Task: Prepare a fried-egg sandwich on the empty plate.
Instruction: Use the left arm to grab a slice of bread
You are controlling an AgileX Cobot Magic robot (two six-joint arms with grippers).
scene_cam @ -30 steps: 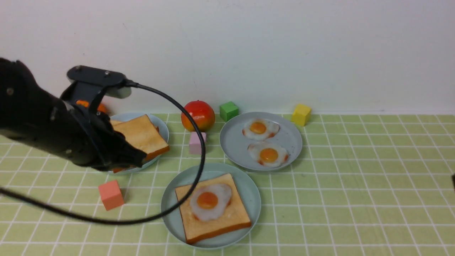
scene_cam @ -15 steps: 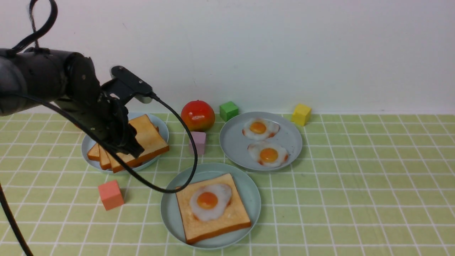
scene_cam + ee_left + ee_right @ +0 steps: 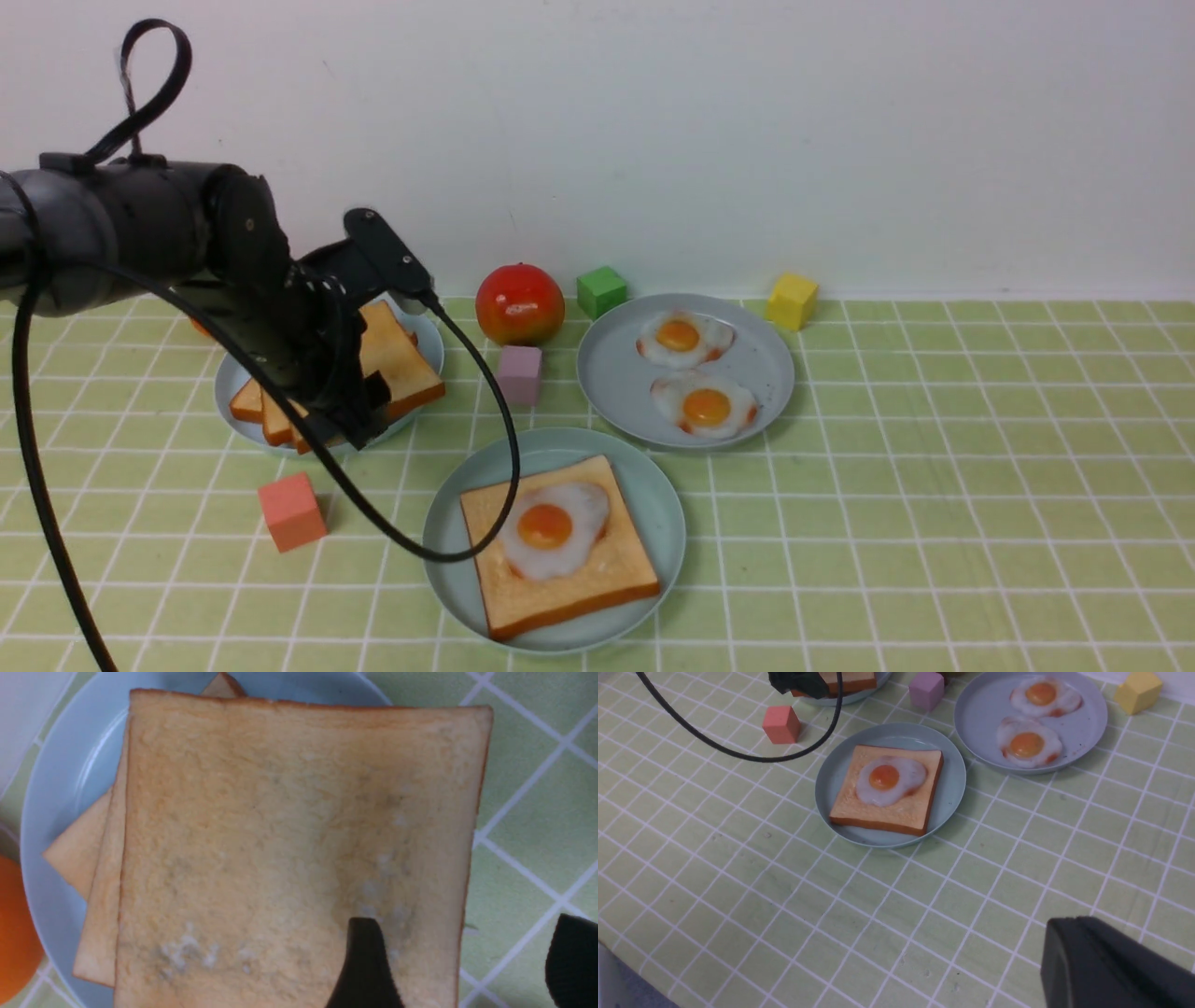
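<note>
Jaws of the left gripper (image 3: 359, 415) stood wide apart over the toast stack (image 3: 406, 362) on the grey-blue plate (image 3: 60, 788) at the robot's far left. In the left wrist view one finger (image 3: 364, 961) lay over the top slice (image 3: 280, 835), close to its edge. The other finger (image 3: 572, 961) hung beyond that edge, above the checked cloth (image 3: 528, 826), so the slice's crust sat between them. Whether either finger touched the bread could not be told, and nothing was gripped.

The right gripper (image 3: 1092, 956) showed only as a dark block at the corner of its own wrist view, above the cloth and well apart from every plate, with its jaws together and empty.

The mint-green plate (image 3: 658, 509) sat in the middle, nearest the robot. It carried one toast slice (image 3: 574, 597), with a fried egg (image 3: 551, 527) lying bare on top.
</note>
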